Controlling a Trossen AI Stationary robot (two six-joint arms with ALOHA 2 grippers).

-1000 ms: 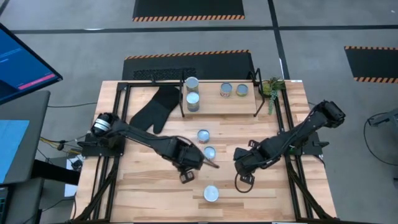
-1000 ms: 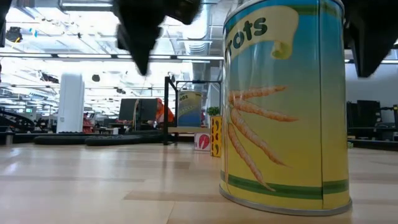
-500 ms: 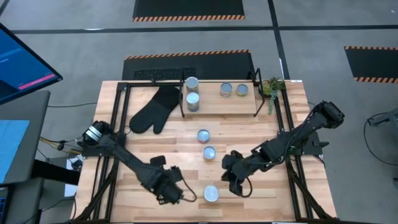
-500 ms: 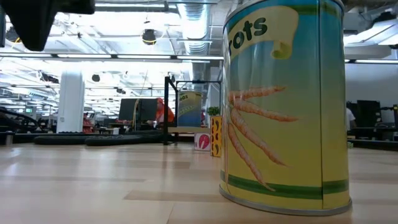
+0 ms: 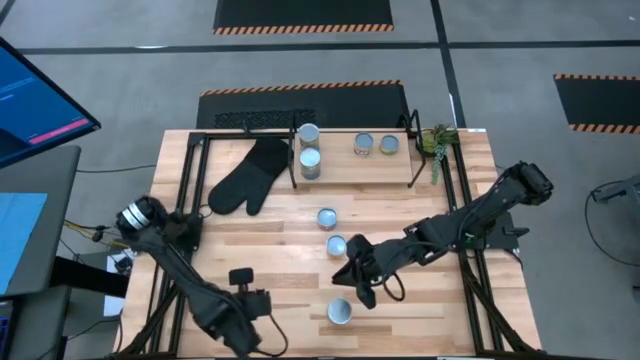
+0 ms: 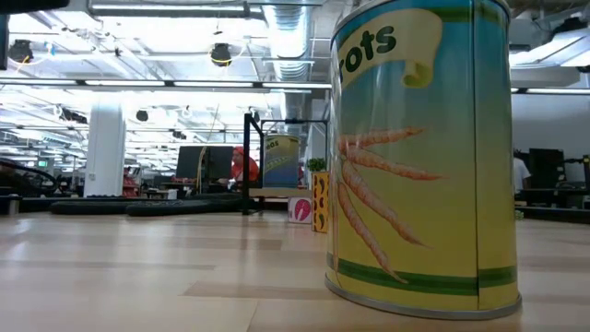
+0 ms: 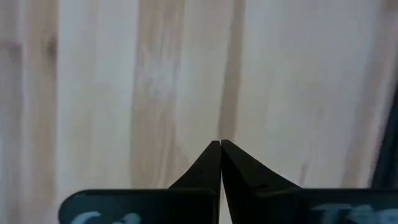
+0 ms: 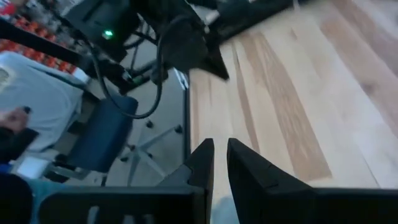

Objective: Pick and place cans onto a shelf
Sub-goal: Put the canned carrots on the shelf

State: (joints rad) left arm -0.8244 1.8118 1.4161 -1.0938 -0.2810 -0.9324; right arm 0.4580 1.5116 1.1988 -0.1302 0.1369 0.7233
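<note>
My right gripper (image 5: 348,283) hovers above the table's near middle, just beyond a silvery-topped can (image 5: 340,312). Its fingers (image 8: 205,155) are shut but for a thin slit and hold nothing. My left gripper (image 5: 266,338) is shut and empty (image 7: 221,144) at the near-left edge. That near can fills the low view (image 6: 419,157) with its yellow-and-blue label and stands upright on its base. Two more cans (image 5: 327,217) (image 5: 336,245) stand mid-table. The shelf (image 5: 355,165) at the back carries several cans (image 5: 311,160).
A black oven mitt (image 5: 245,175) lies left of the shelf. A small green plant (image 5: 437,140) stands at the shelf's right end. Black frame rails (image 5: 190,200) run along the table's left and right sides. Bare planks lie between the two grippers.
My left gripper has drawn back from the table's middle to the near-left edge. My right gripper has gone toward the table's left, closing on the near can. The dark gripper shapes have left the low view. No can has moved.
</note>
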